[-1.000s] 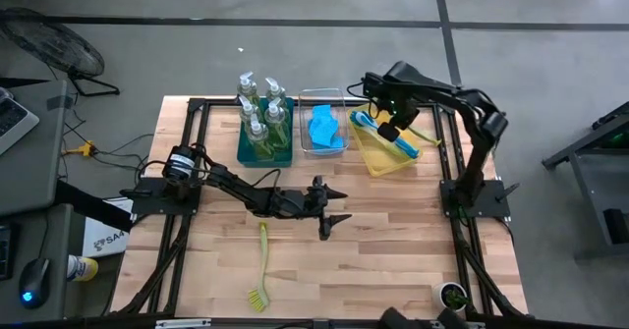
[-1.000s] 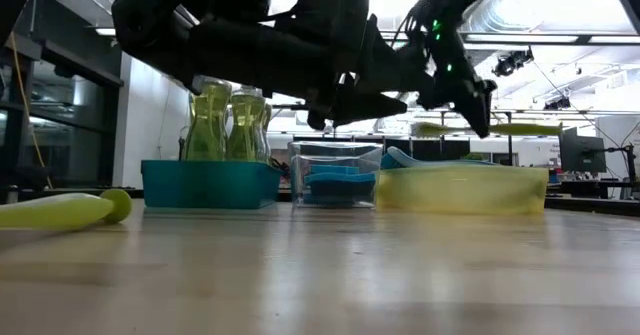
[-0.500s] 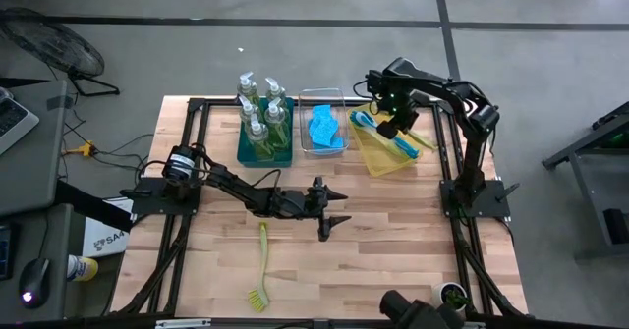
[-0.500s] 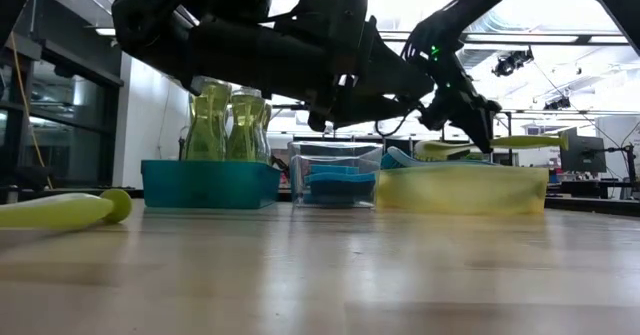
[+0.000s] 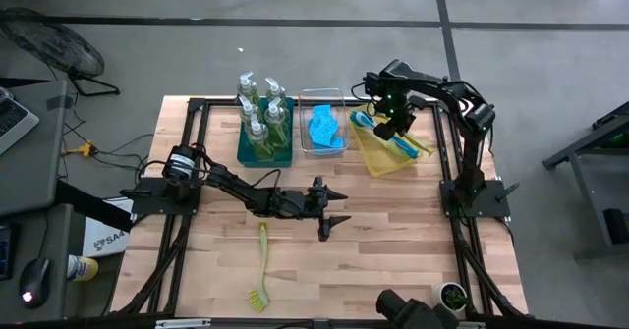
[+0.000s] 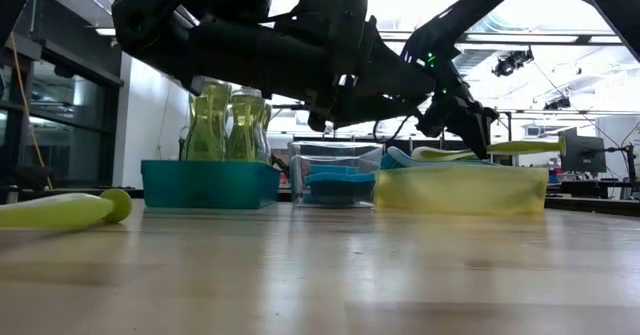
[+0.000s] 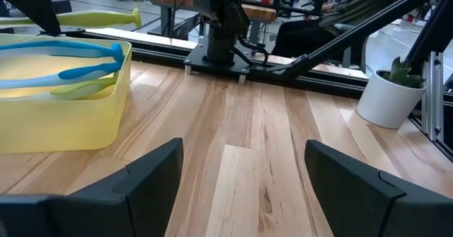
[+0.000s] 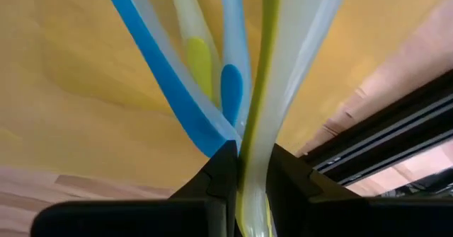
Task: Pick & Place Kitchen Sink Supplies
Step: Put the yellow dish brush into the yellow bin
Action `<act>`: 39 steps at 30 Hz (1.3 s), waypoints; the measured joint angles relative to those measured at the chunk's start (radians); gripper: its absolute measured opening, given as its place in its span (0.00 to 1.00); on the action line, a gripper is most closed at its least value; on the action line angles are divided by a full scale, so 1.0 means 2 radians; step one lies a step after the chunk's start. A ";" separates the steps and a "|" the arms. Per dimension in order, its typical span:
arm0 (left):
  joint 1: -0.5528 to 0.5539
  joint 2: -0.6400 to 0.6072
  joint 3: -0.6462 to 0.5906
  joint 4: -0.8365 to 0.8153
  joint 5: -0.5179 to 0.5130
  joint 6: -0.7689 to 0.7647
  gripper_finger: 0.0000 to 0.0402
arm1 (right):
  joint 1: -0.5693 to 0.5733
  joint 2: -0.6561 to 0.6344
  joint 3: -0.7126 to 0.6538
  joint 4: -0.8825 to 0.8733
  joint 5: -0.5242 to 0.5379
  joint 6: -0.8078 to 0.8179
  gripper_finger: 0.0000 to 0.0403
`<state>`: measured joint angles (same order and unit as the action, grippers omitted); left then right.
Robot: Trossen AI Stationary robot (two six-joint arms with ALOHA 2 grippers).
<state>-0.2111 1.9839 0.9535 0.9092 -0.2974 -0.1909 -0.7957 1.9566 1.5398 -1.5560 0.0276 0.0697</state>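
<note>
My right gripper (image 5: pixel 390 128) hangs over the yellow bin (image 5: pixel 385 157) at the far right, shut on a yellow-green dish brush (image 6: pixel 520 147). Blue brushes (image 8: pixel 170 88) lie inside that bin. Another yellow-green brush (image 5: pixel 262 265) lies flat on the table near the front edge. Soap bottles (image 5: pixel 263 113) stand in the teal bin (image 5: pixel 265 152), and blue sponges (image 5: pixel 324 131) lie in the clear bin (image 5: pixel 322 147). My left gripper (image 5: pixel 331 211) waits open at mid-table, above the wood, with nothing between its fingers. My right gripper pinches the yellow-green brush's handle (image 8: pixel 255 163) between its two fingers, nearer the head than the free end. The fingers come from above, pointing steeply down. The brush lies almost level over the yellow bin, its free end (image 6: pixel 555 145) past the bin's wall. Whether the head touches the bin does not show.
A black frame (image 5: pixel 197 108) runs around the table's edges. The three bins stand in a row along the far side. A small potted plant (image 7: pixel 389 95) stands at the near right corner. Bare wood lies between my left gripper and the yellow bin.
My right gripper has sunk toward the yellow bin and tipped further downward, still shut on the brush. The brush has come down with it from well above the bin to about rim height, staying almost level.
</note>
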 joint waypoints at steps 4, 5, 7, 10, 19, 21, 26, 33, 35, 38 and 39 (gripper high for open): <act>0.000 0.000 0.000 0.000 0.000 0.000 0.72 | 0.004 0.007 0.000 -0.001 -0.006 -0.002 0.12; 0.000 0.000 0.000 0.000 0.000 0.000 0.72 | 0.006 0.010 0.000 -0.001 -0.006 -0.003 0.12; 0.000 0.000 0.000 0.000 0.000 0.000 0.72 | 0.007 0.014 0.000 0.000 -0.005 -0.008 0.14; 0.000 0.000 0.000 -0.001 0.000 0.000 0.72 | 0.009 0.014 0.000 0.000 -0.005 -0.011 0.17; 0.000 0.000 0.001 -0.008 0.001 0.000 0.72 | 0.009 0.014 0.000 0.003 -0.004 -0.027 0.19; 0.000 0.000 0.001 -0.009 0.001 0.000 0.72 | 0.009 0.014 0.000 0.008 -0.004 -0.028 0.19; 0.000 0.000 0.001 -0.010 0.001 0.000 0.72 | 0.009 0.014 0.023 0.023 0.000 -0.033 0.22; 0.000 0.000 0.001 -0.012 0.001 0.000 0.72 | 0.012 0.003 0.100 0.017 0.017 -0.022 0.22; 0.000 0.000 0.001 -0.012 0.001 0.000 0.72 | 0.015 -0.006 0.126 0.010 0.016 -0.023 0.21; 0.000 0.000 0.001 -0.015 0.000 0.000 0.72 | 0.024 -0.029 0.157 0.003 0.013 -0.022 0.21; 0.000 0.000 0.001 -0.016 0.000 0.000 0.72 | 0.029 -0.039 0.163 0.004 0.013 -0.022 0.21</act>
<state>-0.2111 1.9839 0.9546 0.8780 -0.2967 -0.1916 -0.7369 1.8788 1.8657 -1.5486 0.0542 0.0250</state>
